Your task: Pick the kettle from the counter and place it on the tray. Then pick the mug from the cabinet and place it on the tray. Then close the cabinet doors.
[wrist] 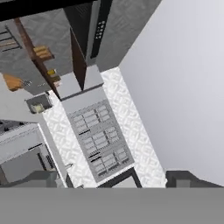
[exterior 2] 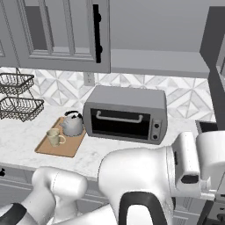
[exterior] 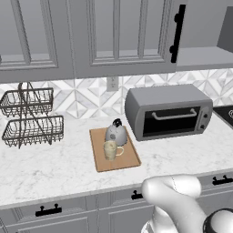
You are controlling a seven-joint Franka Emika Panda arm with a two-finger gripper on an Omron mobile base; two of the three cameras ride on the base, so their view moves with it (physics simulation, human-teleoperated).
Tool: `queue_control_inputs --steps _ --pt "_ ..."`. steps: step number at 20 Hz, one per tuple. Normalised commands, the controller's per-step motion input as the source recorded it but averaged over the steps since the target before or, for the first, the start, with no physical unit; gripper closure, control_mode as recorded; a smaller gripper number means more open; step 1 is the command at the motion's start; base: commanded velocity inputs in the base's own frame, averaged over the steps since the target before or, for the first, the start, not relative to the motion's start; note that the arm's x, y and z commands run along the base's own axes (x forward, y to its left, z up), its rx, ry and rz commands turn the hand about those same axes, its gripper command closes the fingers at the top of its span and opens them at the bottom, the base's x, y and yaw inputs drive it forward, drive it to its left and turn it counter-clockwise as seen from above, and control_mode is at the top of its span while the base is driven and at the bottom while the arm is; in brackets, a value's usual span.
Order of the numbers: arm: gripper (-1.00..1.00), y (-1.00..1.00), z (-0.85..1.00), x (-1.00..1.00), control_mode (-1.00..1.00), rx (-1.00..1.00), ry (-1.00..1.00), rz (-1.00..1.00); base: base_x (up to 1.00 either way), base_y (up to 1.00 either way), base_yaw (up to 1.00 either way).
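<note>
The silver-grey kettle [exterior: 116, 132] [exterior 2: 72, 124] stands on the back of the wooden tray [exterior: 130, 160] [exterior 2: 66, 149]. The beige mug [exterior: 110, 150] [exterior 2: 53, 137] sits on the tray just in front of it. Above the toaster oven the cabinet [exterior: 205, 57] [exterior 2: 158, 61] is open, its grey shelf bare. Its left door [exterior: 127, 32] [exterior 2: 66, 30] with the black bar handle [exterior: 177, 34] [exterior 2: 96, 33] is closed, and the right door [exterior 2: 215, 44] stands edge-on. My gripper [wrist: 113, 178] is open, holding nothing. My hand [exterior 2: 191, 160] hangs low at the right, far from the tray.
A large grey toaster oven [exterior: 168, 111] [exterior 2: 125, 116] stands on the white counter [exterior: 54, 168] right of the tray. Two dark wire baskets [exterior: 29, 118] [exterior 2: 15, 103] sit at the left. Grey drawers [exterior: 48, 214] run below the counter's front edge.
</note>
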Motion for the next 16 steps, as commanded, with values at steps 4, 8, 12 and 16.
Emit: queue_control_inputs --steps 4,8,12,16 --pt "-1.0 -0.27 0.0 0.09 -1.0 -0.23 0.36 0.17 0.0 0.0 0.0" --pt "-1.0 -0.18 0.0 0.04 -1.0 -0.13 0.29 0.18 0.0 0.0 0.0" --pt "-1.0 -0.01 0.0 0.09 -1.0 -0.03 0.25 0.23 0.0 0.0 0.0" --pt "-1.0 0.0 0.05 0.17 -1.0 0.12 0.1 0.25 0.0 0.0 0.0"
